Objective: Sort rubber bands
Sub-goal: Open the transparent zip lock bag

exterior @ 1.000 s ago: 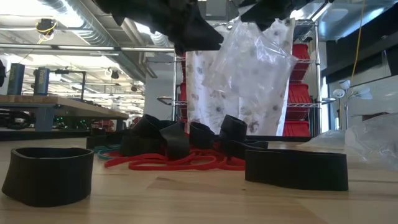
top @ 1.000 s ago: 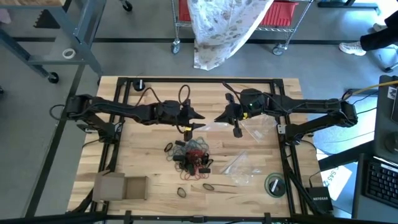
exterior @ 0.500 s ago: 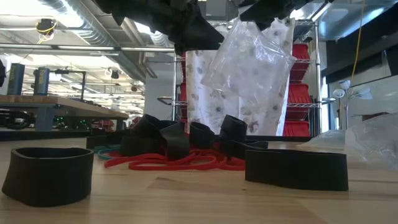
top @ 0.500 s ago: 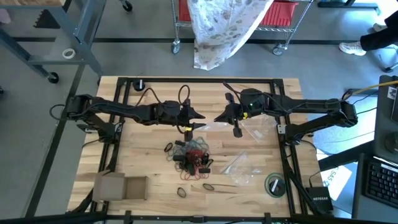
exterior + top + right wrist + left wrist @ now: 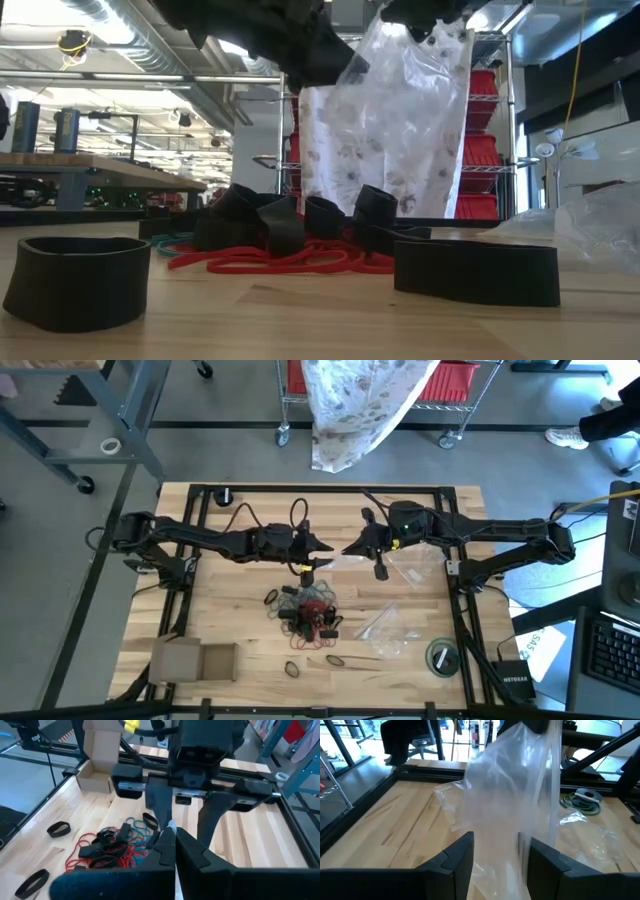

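Both end effectors meet at a clear bag above the rubber band pile.

I have the right end effector (image 5: 350, 548) pressed together on the top edge of the bag (image 5: 395, 110), which hangs from it over the table (image 5: 230, 620). My left end effector (image 5: 322, 547) faces it with fingers (image 5: 457, 857) spread, the bag's lower part hanging between them; I can't tell whether they touch it. I can see nothing inside the bag. The rubber bands (image 5: 308, 610) lie in a tangled heap of red, teal and black on the table, below both end effectors and apart from them. A few black loops (image 5: 333, 659) sit loose beyond the heap, on the side away from the end effectors. More clear bags (image 5: 385, 628) lie flat to the pile's right. An open cardboard box (image 5: 195, 660) sits well to the pile's left, and I can't make out anything in it.
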